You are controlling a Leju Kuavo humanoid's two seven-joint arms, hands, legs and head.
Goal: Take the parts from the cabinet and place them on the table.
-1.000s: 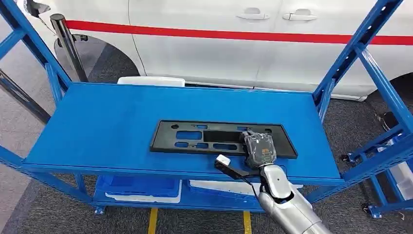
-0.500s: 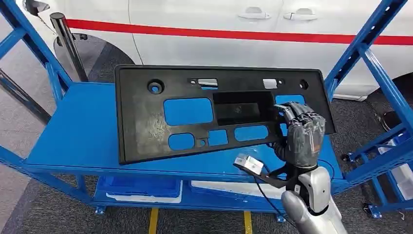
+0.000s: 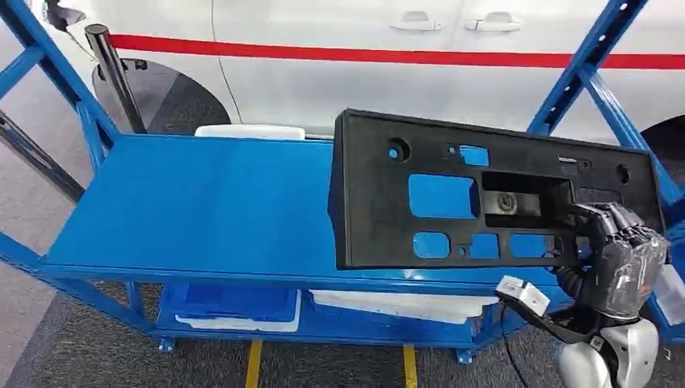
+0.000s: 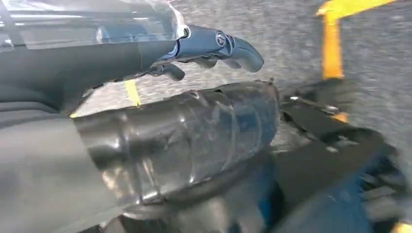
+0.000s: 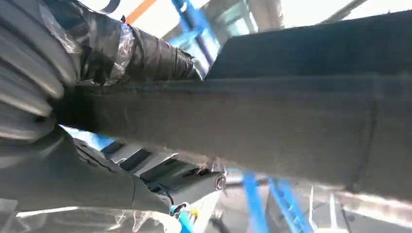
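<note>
So we're mid-carry here, I'd say: the part is off the shelf and the drop-off on the counter hasn't happened yet. Nearest the camera, the right hand (image 3: 618, 263) has its fingers wrapped over the lower right-hand edge of the black panel (image 3: 380, 202), and the right wrist view shows that same grip from close behind, fingers (image 5: 145, 58) clamped over the dark rim. The left hand (image 4: 184, 136) hangs down by the floor with its fingers (image 4: 218, 46) stretched out and nothing in them.

The panel is held up on edge above the front right part of the blue shelf (image 3: 178, 210), clear of it, with its cut-out face turned toward the camera. Its long axis runs side to side along the shelf, dipping a bit toward the hand end. Behind the shelf is a white car (image 3: 339, 73).

Next move probably calls for turning away toward the counter while keeping that long, one-handed load from swinging into the blue upright (image 3: 586, 69) just behind it.
</note>
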